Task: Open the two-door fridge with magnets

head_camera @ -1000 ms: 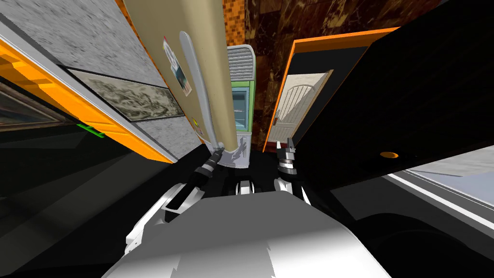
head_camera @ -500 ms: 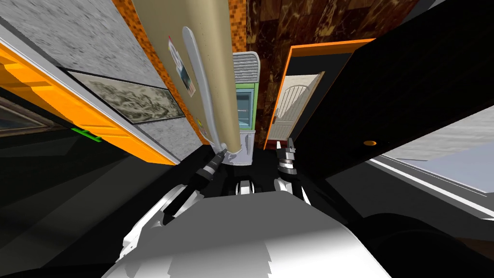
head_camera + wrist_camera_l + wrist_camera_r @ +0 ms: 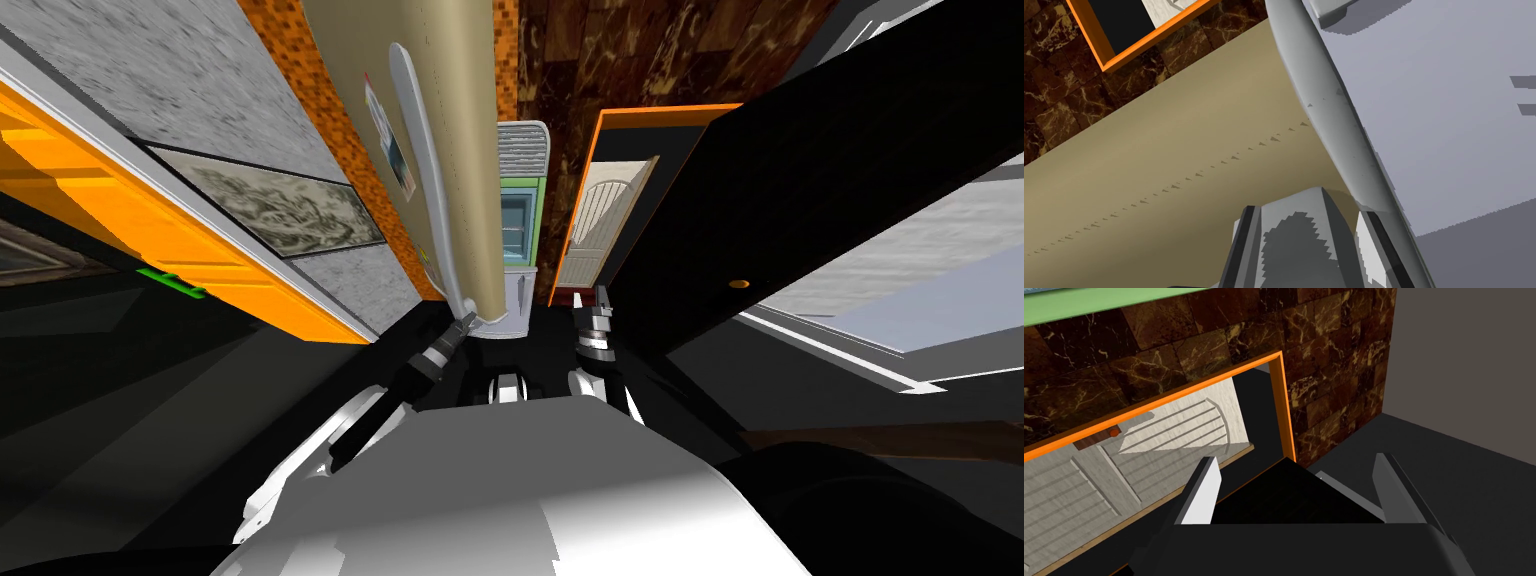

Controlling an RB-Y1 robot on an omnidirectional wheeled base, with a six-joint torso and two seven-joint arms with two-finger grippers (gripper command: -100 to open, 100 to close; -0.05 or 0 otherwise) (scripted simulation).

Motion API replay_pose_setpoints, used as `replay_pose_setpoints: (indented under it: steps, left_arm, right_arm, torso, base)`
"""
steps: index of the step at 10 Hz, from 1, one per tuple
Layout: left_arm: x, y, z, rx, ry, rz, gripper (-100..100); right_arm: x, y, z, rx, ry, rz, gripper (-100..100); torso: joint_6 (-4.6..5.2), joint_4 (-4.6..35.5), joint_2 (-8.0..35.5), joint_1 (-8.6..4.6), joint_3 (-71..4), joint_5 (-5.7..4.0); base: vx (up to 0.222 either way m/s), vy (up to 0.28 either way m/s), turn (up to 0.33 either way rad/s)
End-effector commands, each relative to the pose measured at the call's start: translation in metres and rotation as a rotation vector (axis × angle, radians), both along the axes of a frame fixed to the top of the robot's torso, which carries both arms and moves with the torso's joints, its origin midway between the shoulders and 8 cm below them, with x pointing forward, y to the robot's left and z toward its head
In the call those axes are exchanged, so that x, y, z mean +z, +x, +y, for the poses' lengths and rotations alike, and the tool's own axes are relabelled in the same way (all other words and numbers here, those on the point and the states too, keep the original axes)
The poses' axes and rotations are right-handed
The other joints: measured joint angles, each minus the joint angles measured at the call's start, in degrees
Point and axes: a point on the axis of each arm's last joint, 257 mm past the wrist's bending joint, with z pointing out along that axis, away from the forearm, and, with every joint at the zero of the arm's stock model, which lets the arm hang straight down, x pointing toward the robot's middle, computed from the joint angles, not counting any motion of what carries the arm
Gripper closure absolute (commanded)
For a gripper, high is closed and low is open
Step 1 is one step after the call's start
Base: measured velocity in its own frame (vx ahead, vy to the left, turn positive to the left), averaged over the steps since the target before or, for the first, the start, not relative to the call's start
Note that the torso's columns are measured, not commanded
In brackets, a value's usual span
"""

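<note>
The fridge door [image 3: 460, 150] is beige and stands nearly edge-on in front of me. A long grey handle [image 3: 430, 180] runs down it, with picture magnets [image 3: 385, 140] beside the handle. My left gripper [image 3: 466, 322] is at the handle's lower end. In the left wrist view the left gripper [image 3: 1309, 240] is shut on the grey foot of the handle [image 3: 1329, 115], one finger on each side, with the beige door [image 3: 1174, 165] behind. A pale grey flat surface [image 3: 1449, 110] lies past the handle. My right gripper [image 3: 598, 298] hangs open and apart from the fridge, its fingers spread with nothing between them [image 3: 1296, 488].
A white and green unit with a grille [image 3: 522, 190] shows just past the door's edge. An orange-framed doorway with a white panelled door [image 3: 600, 210] is set in the brown marble wall [image 3: 620, 50]. A large black panel [image 3: 850, 180] stands close on my right, and a grey wall with a framed picture [image 3: 270, 205] on my left.
The whole head view has turned, so I have moved. The fridge door now shows further right and more edge-on. My left gripper has stayed on the handle's lower end, and the right arm is unchanged.
</note>
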Motion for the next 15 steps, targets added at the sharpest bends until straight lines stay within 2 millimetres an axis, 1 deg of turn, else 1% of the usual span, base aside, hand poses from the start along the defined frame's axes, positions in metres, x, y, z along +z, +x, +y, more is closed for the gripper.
replay_pose_setpoints:
  steps: [1,2,3,4,5,8,9,10,11,12,15]
  left_arm:
    - [0.008,-0.005,-0.007,-0.033,0.001,-0.024,100]
    - [0.008,-0.01,-0.013,-0.058,-0.001,-0.022,100]
    - [0.008,-0.01,-0.013,-0.058,-0.001,-0.022,100]
    - [0.003,-0.01,-0.014,-0.058,0.0,-0.008,100]
    - [0.003,-0.015,-0.02,-0.086,0.0,-0.009,100]
    - [0.004,-0.019,-0.026,-0.11,-0.001,-0.012,100]
    - [0.005,-0.023,-0.031,-0.134,-0.001,-0.015,100]
    - [0.005,-0.023,-0.031,-0.134,-0.001,-0.015,100]
    - [0.006,-0.027,-0.036,-0.159,-0.002,-0.017,100]
    - [0.006,-0.027,-0.036,-0.159,-0.002,-0.017,100]
    - [0.007,-0.036,-0.045,-0.207,-0.003,-0.021,100]
  right_arm:
    - [0.0,0.0,0.0,0.0,0.0,0.0,0]
    - [0.0,0.0,0.0,0.0,0.0,0.0,0]
    - [0.0,0.0,0.0,0.0,0.0,0.0,0]
    - [0.0,0.0,0.0,0.0,0.0,0.0,0]
    - [0.0,0.0,0.0,0.0,0.0,0.0,0]
    - [0.0,0.0,0.0,0.0,0.0,0.0,0]
    - [0.0,0.0,0.0,0.0,0.0,0.0,0]
    - [0.0,0.0,0.0,0.0,0.0,0.0,0]
    - [0.0,0.0,0.0,0.0,0.0,0.0,0]
    - [0.0,0.0,0.0,0.0,0.0,0.0,0]
    - [0.0,0.0,0.0,0.0,0.0,0.0,0]
  torso:
    - [-0.05,0.0,0.0,-0.08,0.0,0.0]
    - [-0.02,0.0,0.0,-0.11,0.0,0.0]
    - [0.05,-0.1,0.3,-0.24,0.2,0.02]
    - [0.01,0.0,0.2,-0.35,0.2,-0.01]
    - [0.09,-0.2,0.0,-0.88,0.1,-0.12]
    - [0.09,-0.1,0.3,-0.13,0.3,0.05]
    - [0.05,-0.1,0.1,-0.19,0.2,0.06]
    - [0.1,-0.1,-0.1,-0.17,0.0,0.03]
    - [0.07,-0.1,-0.2,-0.28,-0.1,0.01]
    - [0.09,-0.1,-0.2,-0.09,-0.1,0.01]
    - [0.05,-0.1,-0.3,-0.26,-0.2,0.0]
  base:
    - [-0.123,0.26,-0.063]
    - [-0.163,0.281,-0.121]
    - [-0.126,0.267,-0.062]
    - [-0.057,0.115,-0.016]
    - [-0.043,0.158,-0.08]
    - [-0.055,0.207,-0.081]
    - [-0.031,0.211,-0.087]
    - [-0.045,0.187,-0.053]
    - [-0.052,0.24,-0.089]
    - [-0.055,0.223,-0.066]
    - [-0.059,0.231,-0.07]
